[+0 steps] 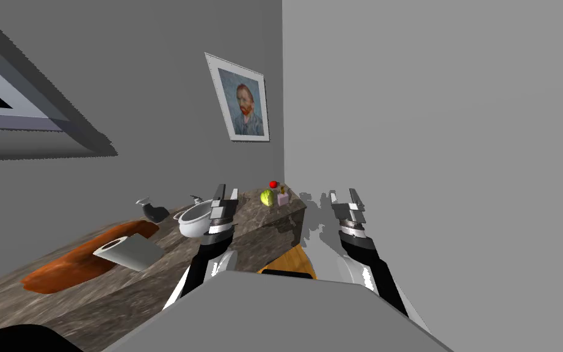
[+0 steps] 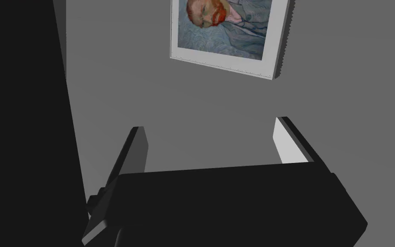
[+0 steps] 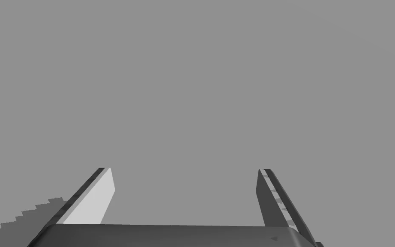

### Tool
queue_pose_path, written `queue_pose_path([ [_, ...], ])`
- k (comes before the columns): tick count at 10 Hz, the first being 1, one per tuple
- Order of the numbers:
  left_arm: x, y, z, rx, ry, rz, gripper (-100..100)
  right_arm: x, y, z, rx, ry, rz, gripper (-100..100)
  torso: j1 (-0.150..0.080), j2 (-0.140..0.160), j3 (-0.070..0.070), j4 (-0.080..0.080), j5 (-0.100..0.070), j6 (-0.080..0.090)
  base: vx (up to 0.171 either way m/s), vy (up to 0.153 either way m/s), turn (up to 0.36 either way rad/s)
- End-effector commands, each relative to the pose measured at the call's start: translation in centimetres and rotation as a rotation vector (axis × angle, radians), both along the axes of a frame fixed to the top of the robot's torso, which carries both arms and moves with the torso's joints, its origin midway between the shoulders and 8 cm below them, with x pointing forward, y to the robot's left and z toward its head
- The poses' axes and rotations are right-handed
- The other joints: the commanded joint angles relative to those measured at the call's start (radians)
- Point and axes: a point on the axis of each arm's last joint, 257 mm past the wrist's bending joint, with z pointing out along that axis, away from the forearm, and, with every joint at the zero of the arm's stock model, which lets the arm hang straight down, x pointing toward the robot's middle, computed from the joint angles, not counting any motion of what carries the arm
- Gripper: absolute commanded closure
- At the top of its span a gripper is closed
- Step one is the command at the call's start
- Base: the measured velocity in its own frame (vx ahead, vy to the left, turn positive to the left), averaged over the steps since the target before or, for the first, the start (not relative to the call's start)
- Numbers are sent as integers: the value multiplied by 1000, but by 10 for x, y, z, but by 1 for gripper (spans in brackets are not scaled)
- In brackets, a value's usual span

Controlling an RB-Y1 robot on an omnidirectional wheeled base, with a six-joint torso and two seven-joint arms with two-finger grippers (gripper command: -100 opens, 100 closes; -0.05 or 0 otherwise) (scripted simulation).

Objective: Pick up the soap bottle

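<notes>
Grey corner of a room, one framed portrait (image 1: pixel 242 104) on the wall, and a marbled counter (image 1: pixel 256 211) running into that corner. Right at the counter's far end stands one soap bottle (image 1: pixel 283 197), small and pinkish. It is upright, long axis vertical, pump on top; which way the nozzle faces I cannot tell. Just beside it sits one green fruit (image 1: pixel 267 197), with one red ball (image 1: pixel 273 184) behind. Nearer along the counter are one white bowl (image 1: pixel 193 220) and one paper roll (image 1: pixel 129 250). The left gripper (image 1: pixel 225 194) hovers by the bowl, fingers spread wide, holding nothing and apart from the bottle. The right gripper (image 1: pixel 343 197) is off the counter's end, also wide and holding nothing.
</notes>
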Motion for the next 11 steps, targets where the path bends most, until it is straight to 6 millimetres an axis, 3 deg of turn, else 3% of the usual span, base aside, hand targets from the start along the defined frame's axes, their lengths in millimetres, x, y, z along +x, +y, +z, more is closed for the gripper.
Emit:
queue_pose_path([
  [1,0,0,0,0,0,0,0,-1,7,-5,-25,11,19,-100,0,0,0,0,0,0,-18,28,194],
  [7,0,0,0,0,0,0,0,-9,36,-41,-128,86,98,-100,4,4,3,1,1,-1,-48,59,197],
  [11,0,0,0,0,0,0,0,-21,55,-85,-201,176,155,-100,1,4,3,1,0,0,-53,29,211],
])
